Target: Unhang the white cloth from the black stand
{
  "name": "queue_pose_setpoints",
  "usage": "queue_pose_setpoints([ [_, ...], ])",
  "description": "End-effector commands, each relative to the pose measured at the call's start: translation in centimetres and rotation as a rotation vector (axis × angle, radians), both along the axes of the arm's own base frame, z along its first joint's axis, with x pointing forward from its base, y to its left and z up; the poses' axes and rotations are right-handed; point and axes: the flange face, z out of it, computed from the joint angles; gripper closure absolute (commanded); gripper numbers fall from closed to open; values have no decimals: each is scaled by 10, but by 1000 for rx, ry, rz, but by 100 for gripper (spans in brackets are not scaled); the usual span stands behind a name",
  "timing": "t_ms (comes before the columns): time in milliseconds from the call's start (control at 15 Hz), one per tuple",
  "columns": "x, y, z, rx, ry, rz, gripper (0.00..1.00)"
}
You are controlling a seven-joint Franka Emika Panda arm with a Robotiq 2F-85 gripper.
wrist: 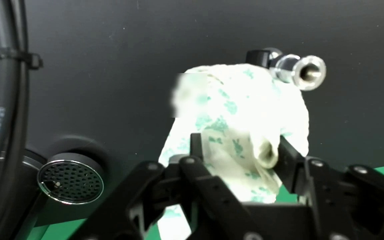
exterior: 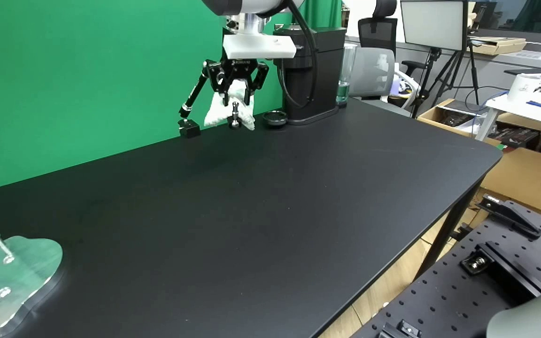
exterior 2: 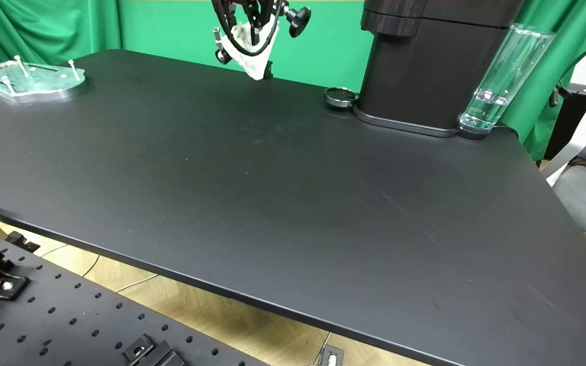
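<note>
The white cloth with green print [wrist: 225, 100] hangs in folds by the black stand, over the table's back edge area. It shows in both exterior views [exterior: 219, 110] [exterior 2: 252, 48]. The black stand is a jointed arm [exterior: 195, 94] with a small block at its foot [exterior: 189, 128]; a metal stud of it [wrist: 308, 73] sticks out beside the cloth in the wrist view. My gripper [wrist: 238, 143] points down, fingers apart, with a cloth fold between them. The right finger touches or nearly touches the fold. The stand's part under the cloth is hidden.
A tall black machine [exterior: 317, 70] stands at the back, with a round perforated cup [exterior 2: 341, 96] in front and a clear water container [exterior 2: 501, 81] beside it. A greenish plate with upright bolts [exterior: 21, 263] lies on the black table [exterior: 251, 211]. A green wall [exterior: 87, 70] is behind.
</note>
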Motion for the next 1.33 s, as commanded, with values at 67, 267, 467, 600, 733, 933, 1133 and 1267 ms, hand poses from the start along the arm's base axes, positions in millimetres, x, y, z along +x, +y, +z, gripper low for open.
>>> queue_pose_setpoints([
  [67,8,2,4,25,11,-15,82],
  [267,8,4,8,28,13,-16,98],
  [467,8,0,16,19,31,-32,100],
  [600,5,-3,21,11,60,-46,99],
  [733,2,-7,26,8,92,-62,99],
  [933,-5,-15,37,-4,147,-92,99],
  [1133,-26,-27,53,-27,219,-140,99],
  [1267,-41,-36,63,-40,266,-167,99],
])
